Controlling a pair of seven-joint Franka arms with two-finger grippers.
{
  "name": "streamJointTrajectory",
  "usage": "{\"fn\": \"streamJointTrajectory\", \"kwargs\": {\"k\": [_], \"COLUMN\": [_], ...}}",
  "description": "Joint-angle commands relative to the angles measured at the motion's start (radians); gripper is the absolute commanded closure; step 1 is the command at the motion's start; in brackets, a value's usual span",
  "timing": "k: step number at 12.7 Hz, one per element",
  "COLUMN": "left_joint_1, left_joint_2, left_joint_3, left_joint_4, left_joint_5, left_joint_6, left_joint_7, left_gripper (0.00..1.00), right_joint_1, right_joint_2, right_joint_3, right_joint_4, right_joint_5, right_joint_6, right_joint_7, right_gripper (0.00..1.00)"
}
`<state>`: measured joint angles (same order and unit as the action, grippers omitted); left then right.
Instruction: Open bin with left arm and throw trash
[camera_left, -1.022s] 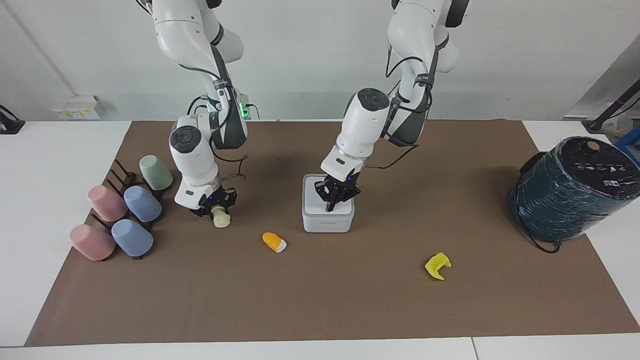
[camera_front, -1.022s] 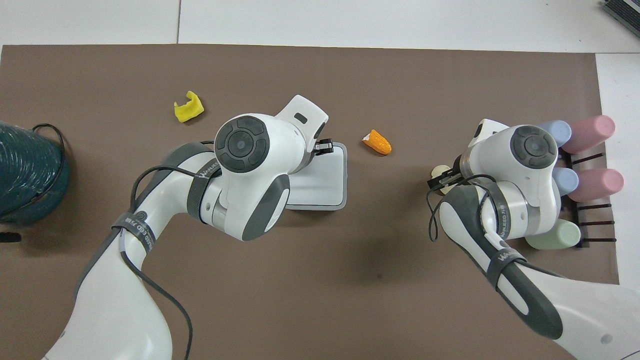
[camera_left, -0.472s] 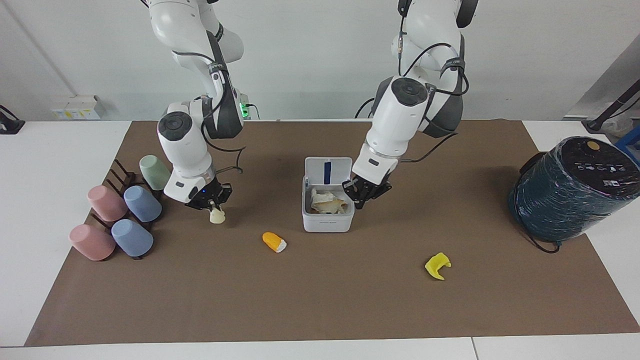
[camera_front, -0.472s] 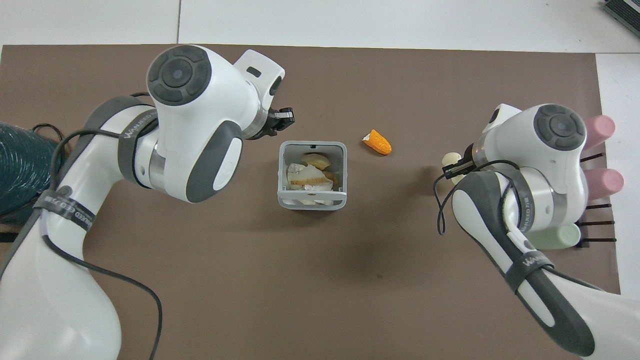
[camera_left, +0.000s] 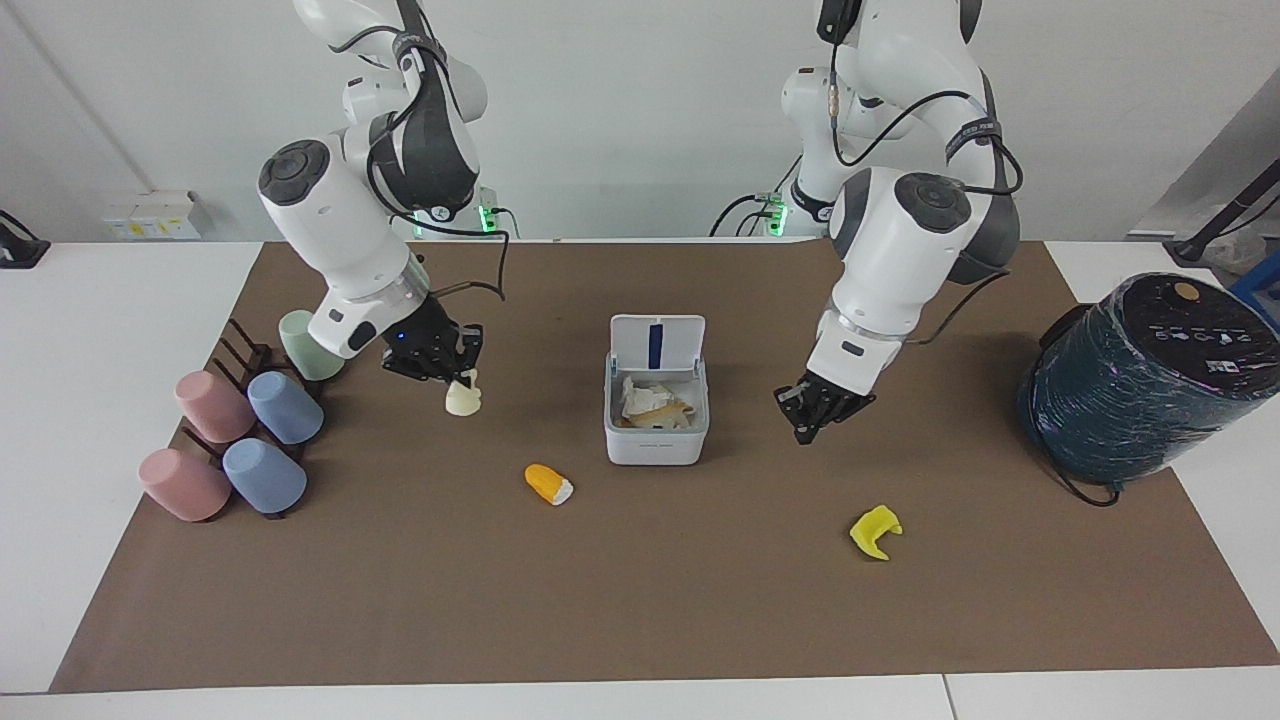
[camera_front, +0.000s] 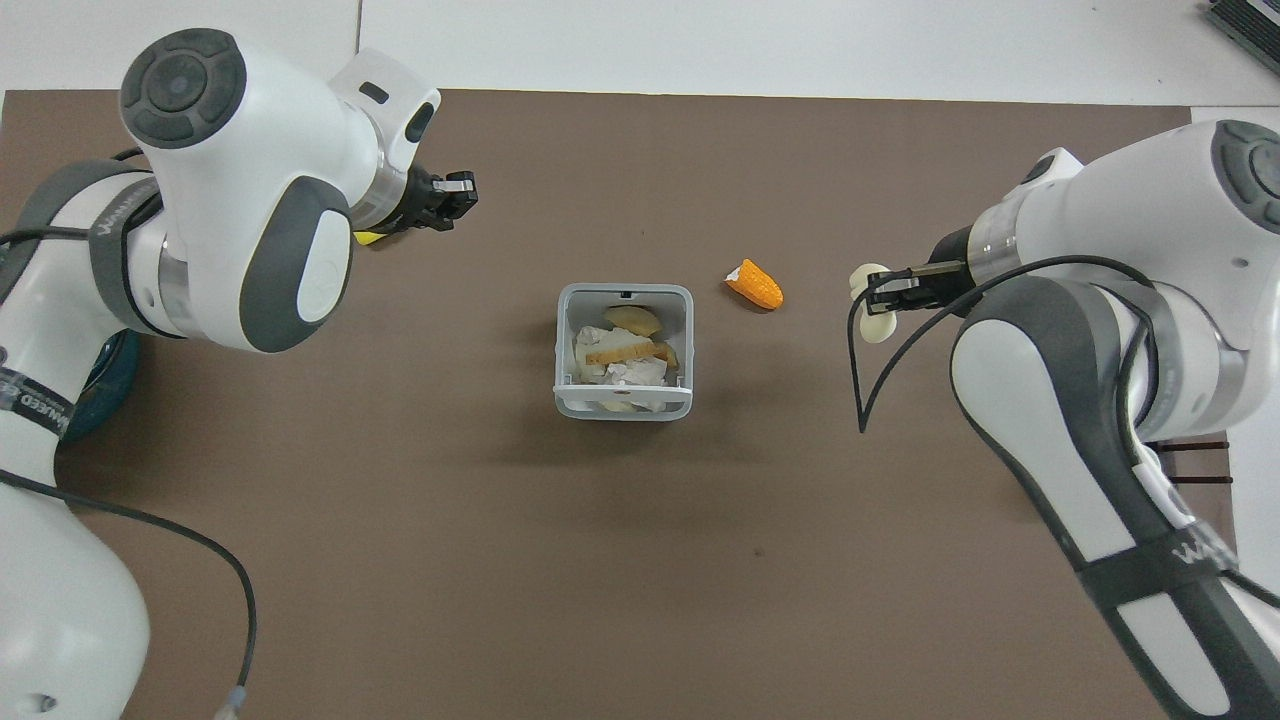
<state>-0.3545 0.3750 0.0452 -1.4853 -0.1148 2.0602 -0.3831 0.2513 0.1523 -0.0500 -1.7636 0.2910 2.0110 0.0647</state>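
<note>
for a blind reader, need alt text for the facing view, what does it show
A small white bin stands open on a brown mat, scraps inside. The right gripper holds a cream lump in the air; the left gripper, shut and empty, hangs beside the bin. An orange piece and a yellow piece lie on the mat.

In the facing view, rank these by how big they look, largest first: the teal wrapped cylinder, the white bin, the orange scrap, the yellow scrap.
1. Teal wrapped cylinder, clearly the largest.
2. White bin, lid up.
3. Yellow scrap and orange scrap: these look about alike, so I won't rank one over the other.
</note>
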Motion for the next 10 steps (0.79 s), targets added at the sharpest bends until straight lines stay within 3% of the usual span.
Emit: {"fn": "streamJointTrajectory", "kwargs": {"k": [1,3,4,6,10], "left_joint_1": [0.032,0.048,0.052,0.08,0.101], "left_joint_2": [0.015,0.031,0.047,0.073,0.146], "left_joint_3": [-0.007,-0.007,-0.005,-0.005,-0.007], "left_joint_4": [-0.021,-0.053,-0.053,-0.053,-0.049], "left_joint_5": [0.015,0.015,0.015,0.039,0.122], "left_joint_6": [0.075,0.15,0.175,0.216,0.329], "left_joint_7": [0.038,0.059,0.096,0.171,0.225], "left_gripper": [0.52,0.27,0.21,0.14,0.11], "right_joint_1": [0.072,0.149,0.173,0.216,0.247], "right_joint_2": [0.035,0.068,0.088,0.116,0.145], "right_joint_3": [0.033,0.033,0.033,0.033,0.033], "right_joint_4": [0.027,0.027,0.027,0.027,0.0], "right_joint_5": [0.062,0.112,0.132,0.152,0.221], "right_joint_6": [0.093,0.193,0.236,0.282,0.285], "right_joint_7": [0.168,0.234,0.274,0.312,0.343], "right_gripper": [1.0,1.0,1.0,1.0,1.0]}}
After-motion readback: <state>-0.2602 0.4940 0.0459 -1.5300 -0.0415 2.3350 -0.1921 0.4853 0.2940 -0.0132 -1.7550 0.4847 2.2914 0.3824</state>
